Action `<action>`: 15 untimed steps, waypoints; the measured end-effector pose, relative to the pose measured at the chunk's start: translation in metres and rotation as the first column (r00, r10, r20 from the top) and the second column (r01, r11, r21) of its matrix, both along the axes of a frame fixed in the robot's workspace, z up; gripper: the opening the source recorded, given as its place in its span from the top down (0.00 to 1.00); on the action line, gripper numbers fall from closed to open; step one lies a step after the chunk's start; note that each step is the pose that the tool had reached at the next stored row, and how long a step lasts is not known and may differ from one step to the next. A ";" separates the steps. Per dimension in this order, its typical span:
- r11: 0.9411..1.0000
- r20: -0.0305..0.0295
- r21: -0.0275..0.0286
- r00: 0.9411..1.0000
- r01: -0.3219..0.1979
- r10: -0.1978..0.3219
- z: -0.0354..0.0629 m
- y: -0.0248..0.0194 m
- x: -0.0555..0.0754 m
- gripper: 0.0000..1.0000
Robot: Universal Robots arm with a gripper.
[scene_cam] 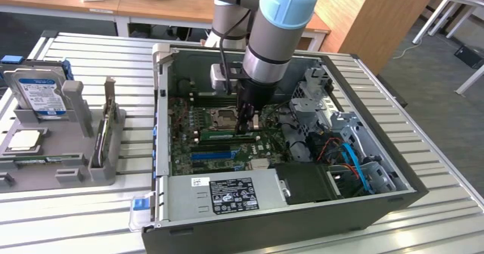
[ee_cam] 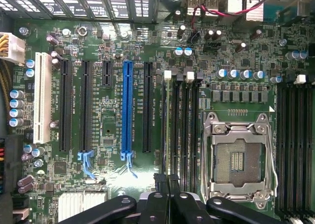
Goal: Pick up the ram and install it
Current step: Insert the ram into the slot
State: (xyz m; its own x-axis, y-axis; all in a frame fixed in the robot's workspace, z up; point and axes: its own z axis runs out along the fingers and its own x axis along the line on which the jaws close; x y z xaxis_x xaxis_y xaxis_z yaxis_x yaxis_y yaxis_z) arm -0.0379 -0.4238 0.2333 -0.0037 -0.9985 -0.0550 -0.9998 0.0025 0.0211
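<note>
The arm's down inside the open PC case (scene_cam: pixel 302 231) on the slatted table (scene_cam: pixel 76 220), and the gripper (scene_cam: pixel 244 128) is right over the motherboard. The ram (scene_cam: pixel 217 135) is standing on edge in the memory slots (ee_cam: pixel 179 130), just beside the CPU socket (scene_cam: pixel 224 117), label facing out. The gripper meets it at its end towards the exterior view's right. From the wrist view the two black fingertips (ee_cam: pixel 158 187) are drawn almost together, so I'd call it closed. Whether it's pinching the stick or only bearing down on it, I can't tell from here. It looks like the seating stage to me: the stick is in line with the slot, but I can't see if it's fully home. Doing this well means pushing straight down along the slot with no twist, keeping the board upright so the edge doesn't rock. Pressing at one end alone could lift the other, so the pressure wants to be even. The white latch (ee_cam: pixel 167 75) at the slot's end should be free to snap in. And stay off that bare socket, because its contacts look exposed.
</note>
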 end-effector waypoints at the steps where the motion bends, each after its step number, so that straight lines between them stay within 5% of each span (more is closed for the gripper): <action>1: 1.000 0.000 0.000 1.000 0.000 0.000 0.0000 0.0000 0.000 0.88; 15: 1.000 0.000 0.000 1.000 0.001 -0.001 -0.0011 0.0000 0.000 0.88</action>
